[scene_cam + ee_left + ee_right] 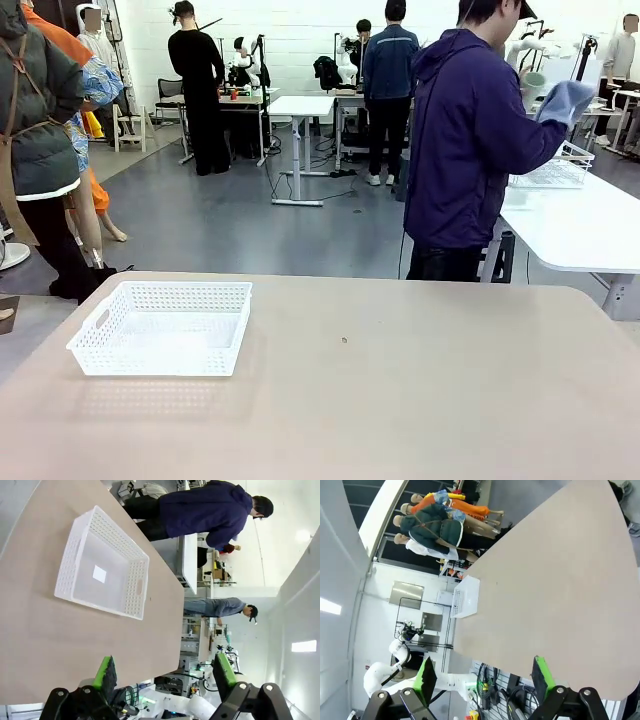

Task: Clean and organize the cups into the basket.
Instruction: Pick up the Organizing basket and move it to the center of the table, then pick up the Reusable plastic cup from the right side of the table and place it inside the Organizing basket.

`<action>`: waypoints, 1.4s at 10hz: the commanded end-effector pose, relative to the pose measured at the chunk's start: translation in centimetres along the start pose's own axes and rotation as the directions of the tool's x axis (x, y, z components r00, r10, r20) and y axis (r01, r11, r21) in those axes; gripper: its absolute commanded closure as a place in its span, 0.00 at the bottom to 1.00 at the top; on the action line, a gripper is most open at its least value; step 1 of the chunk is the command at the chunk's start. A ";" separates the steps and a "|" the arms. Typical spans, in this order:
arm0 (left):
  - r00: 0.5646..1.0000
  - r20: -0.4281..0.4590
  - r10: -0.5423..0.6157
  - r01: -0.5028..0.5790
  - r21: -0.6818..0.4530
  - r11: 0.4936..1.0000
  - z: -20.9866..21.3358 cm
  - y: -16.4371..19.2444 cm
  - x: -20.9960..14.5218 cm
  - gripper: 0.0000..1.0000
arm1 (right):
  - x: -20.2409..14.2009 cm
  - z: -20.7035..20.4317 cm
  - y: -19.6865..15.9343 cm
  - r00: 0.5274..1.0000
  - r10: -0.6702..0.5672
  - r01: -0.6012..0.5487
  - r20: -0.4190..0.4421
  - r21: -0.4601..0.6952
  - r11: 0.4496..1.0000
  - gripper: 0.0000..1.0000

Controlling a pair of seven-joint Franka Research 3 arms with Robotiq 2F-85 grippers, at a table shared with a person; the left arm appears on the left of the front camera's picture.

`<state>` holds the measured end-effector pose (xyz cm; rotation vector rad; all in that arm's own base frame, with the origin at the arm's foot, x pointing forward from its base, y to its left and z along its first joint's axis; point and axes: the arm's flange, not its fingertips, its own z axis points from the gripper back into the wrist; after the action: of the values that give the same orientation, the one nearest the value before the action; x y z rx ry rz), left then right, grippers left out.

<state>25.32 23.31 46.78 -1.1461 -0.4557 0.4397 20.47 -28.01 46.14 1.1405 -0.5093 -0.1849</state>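
The white lattice-sided basket (150,358) sits empty on the left of the tan table (420,390). From the left wrist it lies ahead, the basket (136,587) well beyond my left gripper (165,670), which is open with nothing between its green pads. My right gripper (484,674) also stands open and empty off the table's edge, with the basket (466,597) far away across the tabletop. At the far side a person (470,140) in a purple hoodie faces away, rubbing a pale mint green cup (533,80) with a blue cloth (566,100).
A white side table (580,225) at the back right carries a white wire basket (552,172). A small dark speck (344,341) lies mid-table. Other people and tables stand farther back in the room.
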 end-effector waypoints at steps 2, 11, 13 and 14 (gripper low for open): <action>1.000 -0.012 0.014 -0.014 -0.016 1.000 0.3 0.2 0.1 0.00 | -0.3 0.6 0.3 1.000 0.004 -0.004 0.020 0.001 1.000 0.00; 1.000 -0.012 0.014 -0.014 -0.016 1.000 0.3 0.2 0.1 0.00 | -0.3 0.6 0.3 1.000 0.004 -0.004 0.020 0.001 1.000 0.00; 1.000 -0.012 0.014 -0.014 -0.016 1.000 0.3 0.2 0.1 0.00 | -0.3 0.6 0.3 1.000 0.004 -0.004 0.020 0.001 1.000 0.00; 1.000 -0.012 0.014 -0.014 -0.016 1.000 0.3 0.2 0.1 0.00 | -0.3 0.6 0.3 1.000 0.004 -0.004 0.020 0.001 1.000 0.00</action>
<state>25.33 23.33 46.42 -1.1529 -0.4475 0.4452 19.97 -28.27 46.27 1.1296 -0.5151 -0.2008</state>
